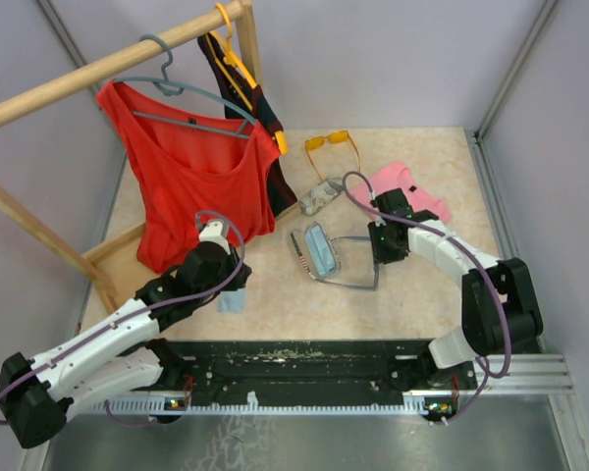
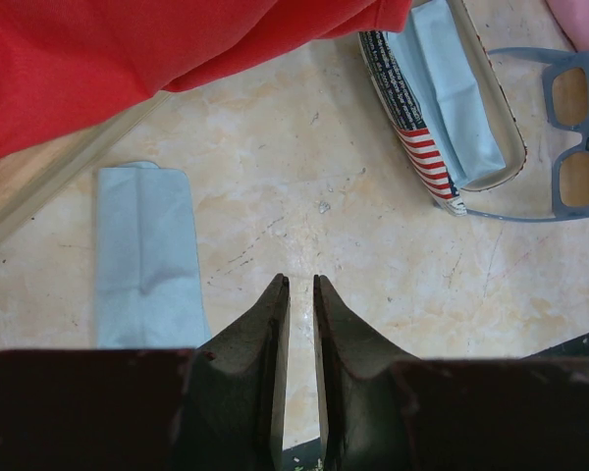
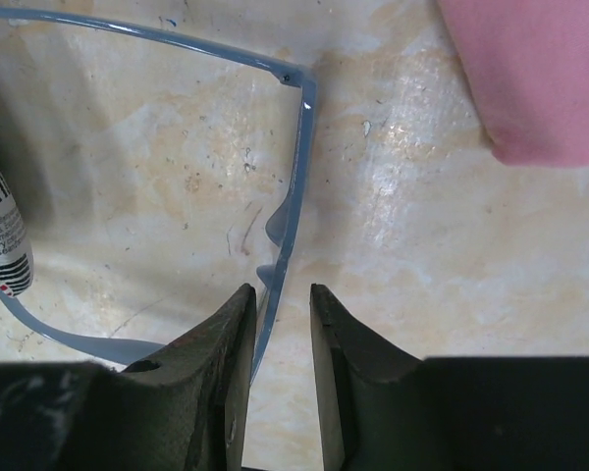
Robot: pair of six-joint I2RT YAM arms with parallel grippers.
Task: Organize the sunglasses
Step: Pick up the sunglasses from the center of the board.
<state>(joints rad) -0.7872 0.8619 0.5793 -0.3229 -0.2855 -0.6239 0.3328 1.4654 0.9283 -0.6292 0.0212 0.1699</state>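
Observation:
The greyish-lilac sunglasses (image 1: 351, 285) lie unfolded on the table right of an open patterned case (image 1: 320, 251). In the right wrist view their front (image 3: 293, 196) runs between my right gripper's (image 3: 280, 289) fingers, against the left finger, with a gap to the right one; the jaws are open. From above, that gripper (image 1: 383, 257) sits over the frame's front. The orange-lensed sunglasses (image 1: 331, 142) lie at the back. My left gripper (image 2: 299, 282) hovers over bare table, nearly shut, with nothing between its fingers. The lilac sunglasses (image 2: 577, 137) and the case (image 2: 442, 98) show ahead of it to the right.
A light-blue cloth (image 2: 142, 255) lies left of the left gripper (image 1: 238, 275). A red top (image 1: 191, 186) hangs from a wooden rack (image 1: 108, 64) at the back left. A second case (image 1: 319, 196) and a pink cloth (image 1: 412, 191) lie behind the right gripper.

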